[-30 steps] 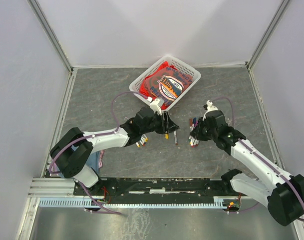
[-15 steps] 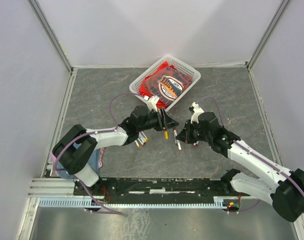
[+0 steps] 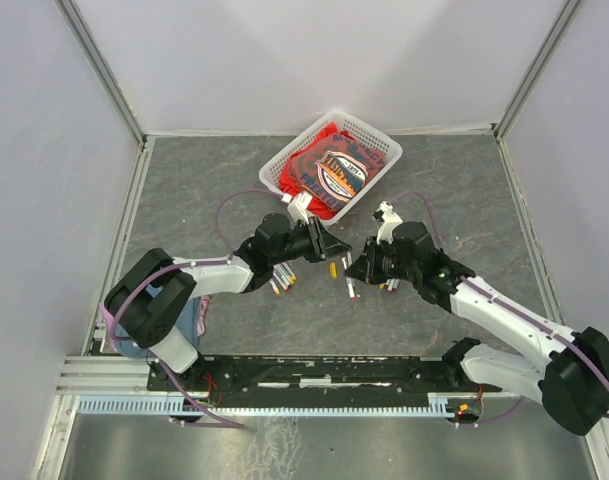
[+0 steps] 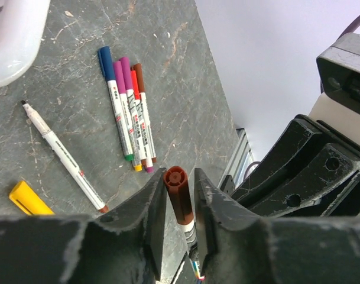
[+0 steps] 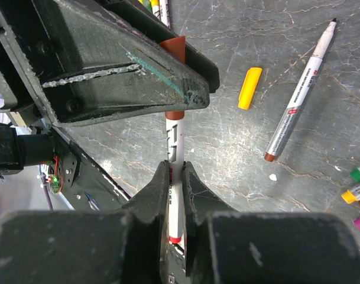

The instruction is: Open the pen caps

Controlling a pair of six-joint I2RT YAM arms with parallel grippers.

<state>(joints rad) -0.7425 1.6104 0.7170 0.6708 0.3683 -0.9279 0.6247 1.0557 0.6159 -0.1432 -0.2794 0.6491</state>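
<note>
Brown cap (image 4: 180,201) sits clamped in the left gripper (image 4: 178,180), the right gripper (image 5: 175,171) clenching its white barrel (image 5: 172,133), with a yellow cap (image 5: 249,87) at the barrel's two o'clock.

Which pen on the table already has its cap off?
The lone pen lying apart beside the yellow cap: its dark nib is bare. The bundled pens all wear caps.

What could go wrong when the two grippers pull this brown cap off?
The brown cap sits at the very tips of the left gripper, so it may slip out on the pull.
The right gripper pinches only the thin pen barrel; the barrel may slide through instead of the cap releasing.
A dropped cap could roll among the yellow cap and uncapped pen below.
</note>
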